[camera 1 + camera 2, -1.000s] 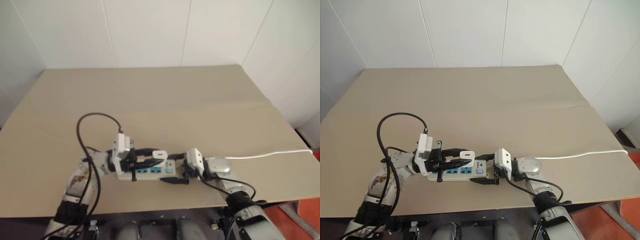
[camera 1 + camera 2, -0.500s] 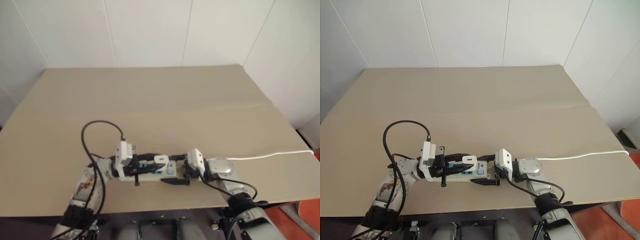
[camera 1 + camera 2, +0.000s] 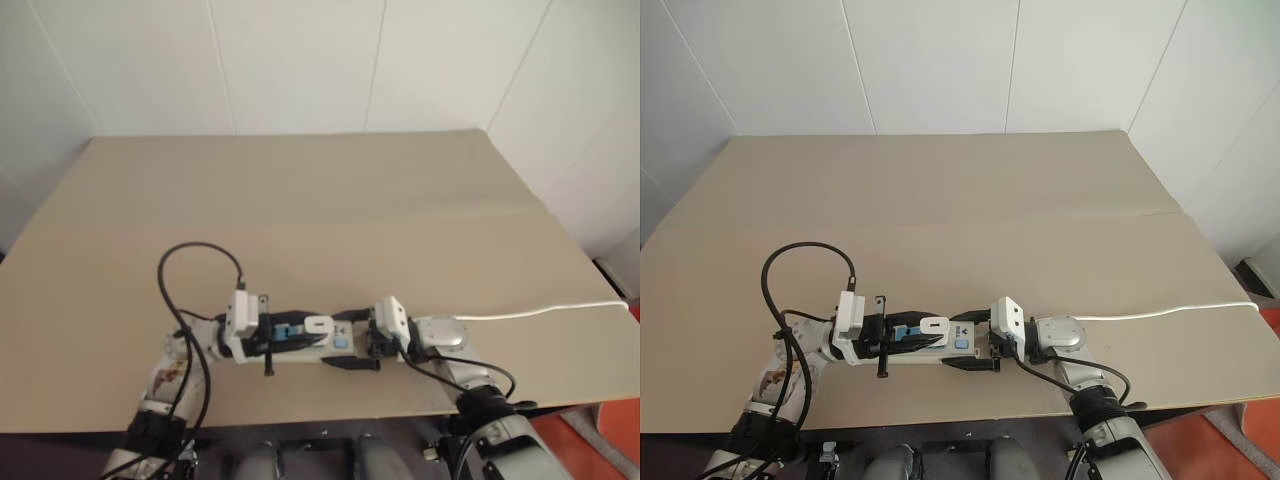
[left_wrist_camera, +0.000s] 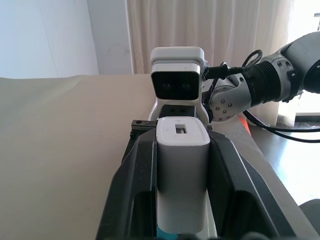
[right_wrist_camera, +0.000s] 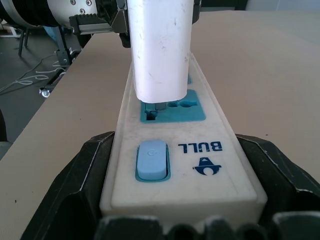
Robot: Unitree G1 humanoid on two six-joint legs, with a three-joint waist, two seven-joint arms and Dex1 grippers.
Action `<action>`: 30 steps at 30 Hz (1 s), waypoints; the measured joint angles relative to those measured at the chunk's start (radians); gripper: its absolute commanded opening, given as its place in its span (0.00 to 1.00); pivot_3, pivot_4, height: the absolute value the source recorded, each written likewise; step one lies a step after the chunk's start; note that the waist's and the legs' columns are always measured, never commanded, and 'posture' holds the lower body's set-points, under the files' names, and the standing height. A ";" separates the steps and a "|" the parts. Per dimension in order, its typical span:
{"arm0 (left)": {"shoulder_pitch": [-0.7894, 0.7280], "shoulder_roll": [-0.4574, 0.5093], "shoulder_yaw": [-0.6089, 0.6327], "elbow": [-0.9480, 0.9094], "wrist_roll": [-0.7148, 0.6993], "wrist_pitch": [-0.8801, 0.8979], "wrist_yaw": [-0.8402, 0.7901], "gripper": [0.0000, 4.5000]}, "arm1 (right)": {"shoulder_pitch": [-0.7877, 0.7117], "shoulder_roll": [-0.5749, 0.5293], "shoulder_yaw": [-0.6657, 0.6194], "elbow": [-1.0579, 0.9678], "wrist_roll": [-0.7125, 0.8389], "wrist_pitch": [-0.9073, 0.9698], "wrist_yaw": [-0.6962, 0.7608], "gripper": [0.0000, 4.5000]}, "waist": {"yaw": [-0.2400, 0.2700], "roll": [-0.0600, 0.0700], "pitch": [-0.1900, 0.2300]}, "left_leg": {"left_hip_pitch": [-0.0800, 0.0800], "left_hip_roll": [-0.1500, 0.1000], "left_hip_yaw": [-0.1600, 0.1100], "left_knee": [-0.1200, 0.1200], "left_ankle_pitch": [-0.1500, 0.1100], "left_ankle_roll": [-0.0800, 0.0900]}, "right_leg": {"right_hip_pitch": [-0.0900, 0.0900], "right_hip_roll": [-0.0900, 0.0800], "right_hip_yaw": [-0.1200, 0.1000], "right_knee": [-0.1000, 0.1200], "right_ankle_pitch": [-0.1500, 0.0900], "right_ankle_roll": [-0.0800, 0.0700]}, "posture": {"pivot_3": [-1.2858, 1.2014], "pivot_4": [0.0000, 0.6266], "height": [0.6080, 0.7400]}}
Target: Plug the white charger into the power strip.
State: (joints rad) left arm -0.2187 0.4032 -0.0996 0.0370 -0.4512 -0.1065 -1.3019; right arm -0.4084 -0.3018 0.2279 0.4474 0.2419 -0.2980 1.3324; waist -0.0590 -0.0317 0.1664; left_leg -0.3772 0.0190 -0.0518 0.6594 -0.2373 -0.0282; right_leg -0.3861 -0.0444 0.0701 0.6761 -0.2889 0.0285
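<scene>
The table (image 3: 330, 200) is a flat, matte tan sheet. On its near edge lies 1 power strip (image 5: 172, 150), a long, smooth white plastic bar with rounded corners. Its faces are blue; the right wrist view shows 1 blue rocker switch (image 5: 151, 160) and, just beyond it, 1 socket. The right gripper (image 3: 352, 340) has its 2 black fingers spread wide, 1 against each long side of the strip's switch end. The white charger (image 4: 182, 175) is a glossy rounded block with faint scuffs; the left gripper (image 4: 183, 190) has its 2 fingers clamped on its sides. The charger stands over that socket with its metal prongs reaching into the openings. A thin white cord (image 3: 540, 311) trails along the table to the right.
</scene>
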 measured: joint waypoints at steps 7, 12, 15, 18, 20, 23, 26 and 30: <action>0.002 0.000 -0.004 0.015 0.001 -0.001 -0.013 0.22 | -0.004 0.000 0.002 0.002 0.000 0.002 0.002 0.76 | -0.001 0.000 0.000 | 0.000 0.000 0.000 0.000 0.000 0.000 | 0.000 0.000 0.000 0.000 0.000 0.000 | 0.52 0.24 1.00; 0.005 0.002 -0.004 0.016 0.003 -0.001 -0.009 0.22 | -0.026 0.003 0.006 0.030 0.000 0.002 0.018 0.76 | -0.003 0.000 0.000 | 0.000 0.000 0.000 0.000 0.000 0.000 | 0.000 0.000 0.000 0.000 0.000 0.000 | 0.52 0.24 1.00; 0.008 0.002 -0.004 0.016 0.010 -0.001 -0.004 0.22 | -0.036 0.006 0.007 0.043 0.000 0.002 0.022 0.76 | -0.005 0.000 0.000 | 0.001 0.000 0.000 0.000 0.000 0.000 | 0.000 0.000 0.000 0.000 0.000 0.000 | 0.52 0.24 1.00; 0.017 0.002 -0.003 0.016 0.010 -0.007 0.003 0.22 | -0.040 0.007 0.009 0.048 0.000 0.002 0.027 0.76 | -0.007 0.000 0.000 | 0.001 0.000 0.000 0.000 0.000 0.000 | 0.000 0.000 0.000 0.000 0.000 0.000 | 0.52 0.24 1.00; 0.019 0.002 -0.003 0.020 0.014 -0.020 0.003 0.22 | -0.042 0.007 0.010 0.051 0.000 0.001 0.028 0.76 | -0.007 0.000 0.000 | 0.001 0.000 0.000 0.000 0.000 0.000 | 0.000 0.000 0.000 0.000 0.000 0.000 | 0.52 0.24 1.00; 0.025 0.002 -0.003 0.043 0.025 -0.069 0.003 0.22 | -0.044 0.008 0.012 0.052 0.000 0.002 0.028 0.76 | -0.008 0.000 0.000 | 0.001 0.000 0.000 0.000 0.000 0.000 | 0.000 0.000 0.001 0.000 0.000 0.000 | 0.52 0.24 1.00; 0.030 0.004 -0.004 0.045 0.031 -0.091 0.010 0.22 | -0.045 0.008 0.014 0.054 0.000 0.002 0.025 0.76 | -0.008 0.000 0.000 | 0.002 0.001 0.000 -0.001 0.000 0.000 | 0.001 0.000 0.001 0.000 0.000 0.000 | 0.52 0.24 1.00; 0.045 0.029 -0.005 0.048 0.031 -0.109 0.015 0.22 | -0.046 0.009 0.017 0.054 0.000 0.002 0.017 0.76 | -0.011 0.001 0.000 | 0.005 0.001 0.000 -0.002 0.000 0.000 | 0.002 0.001 0.002 0.000 0.000 0.000 | 0.52 0.24 1.00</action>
State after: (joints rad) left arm -0.1740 0.4318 -0.1044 0.0848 -0.4204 -0.2150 -1.2867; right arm -0.4543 -0.2923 0.2451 0.5014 0.2418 -0.2965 1.3494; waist -0.0703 -0.0309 0.1661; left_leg -0.3721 0.0201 -0.0521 0.6572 -0.2373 -0.0281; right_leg -0.3836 -0.0434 0.0718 0.6761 -0.2888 0.0284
